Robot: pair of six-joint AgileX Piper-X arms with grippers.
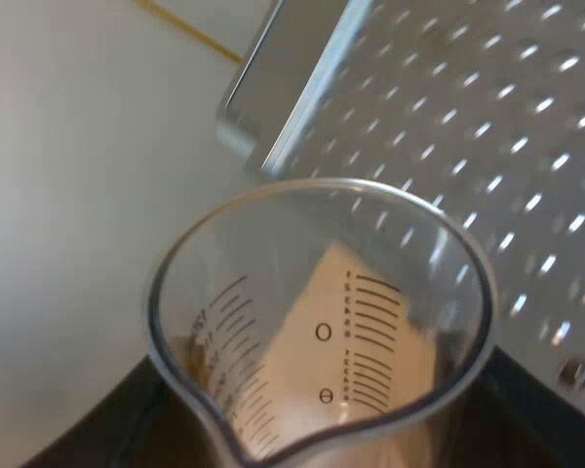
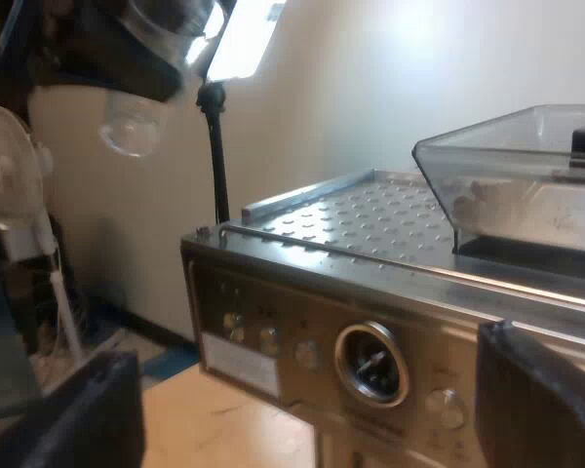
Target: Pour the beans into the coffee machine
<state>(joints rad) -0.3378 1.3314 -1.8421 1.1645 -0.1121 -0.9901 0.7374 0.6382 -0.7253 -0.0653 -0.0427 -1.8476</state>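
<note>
The clear measuring glass, with black scale marks, is held upright in my left gripper, whose dark fingers sit on both sides of it. It hangs beside the edge of the espresso machine's perforated metal top. I cannot tell whether it holds beans. In the right wrist view the same glass hangs high in the left gripper, well away from the clear bean hopper. My right gripper is open and holds nothing, level with the machine's front panel and its round gauge.
A white standing fan and a lamp stand with a lit panel stand beyond the machine, by a pale wall. A light tabletop lies below the glass.
</note>
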